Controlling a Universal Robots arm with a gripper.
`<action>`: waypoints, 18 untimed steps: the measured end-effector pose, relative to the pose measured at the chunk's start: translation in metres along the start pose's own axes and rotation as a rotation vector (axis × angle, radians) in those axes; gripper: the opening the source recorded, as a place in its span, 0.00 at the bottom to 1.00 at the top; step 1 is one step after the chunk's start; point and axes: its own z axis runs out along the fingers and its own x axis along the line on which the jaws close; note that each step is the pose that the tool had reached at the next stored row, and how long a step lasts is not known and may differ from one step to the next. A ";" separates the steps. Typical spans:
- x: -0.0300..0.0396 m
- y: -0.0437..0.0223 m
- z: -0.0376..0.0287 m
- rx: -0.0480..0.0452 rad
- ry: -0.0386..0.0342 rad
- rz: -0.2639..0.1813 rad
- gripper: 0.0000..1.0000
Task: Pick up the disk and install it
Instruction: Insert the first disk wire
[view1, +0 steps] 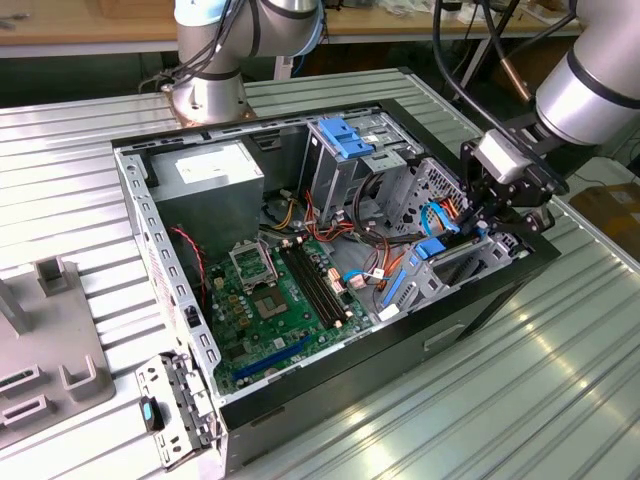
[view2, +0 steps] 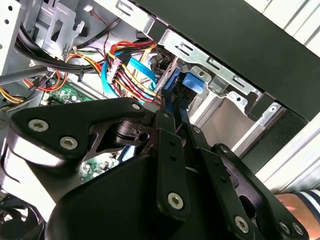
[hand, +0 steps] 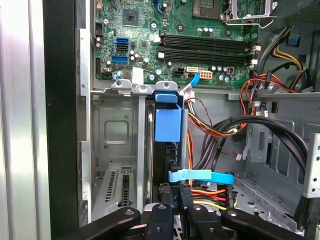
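Black end effector (hand: 172, 210) linkage hides the blue-railed disk's (hand: 167, 125) lower end

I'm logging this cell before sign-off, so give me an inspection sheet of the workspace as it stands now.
Surface: ribbed metal table, bearing an open computer case.
Job's things: the disk, in its blue carrier, stands edge-on in the drive bay.
Clutter: grey fixture blocks and a loose metal bracket beside the case.
Grippers: gripper shut on the disk, at the case's end on the exterior view's right.
Cables: black bundle and red-yellow wires beside the bay.
Surroundings: robot arm base behind the case.
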 end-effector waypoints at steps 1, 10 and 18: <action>0.0006 0.0002 0.0010 0.0008 0.0003 0.006 0.18; 0.0023 0.0007 0.0058 0.0028 0.0017 0.020 0.18; 0.0023 0.0007 0.0058 0.0028 0.0017 0.020 0.49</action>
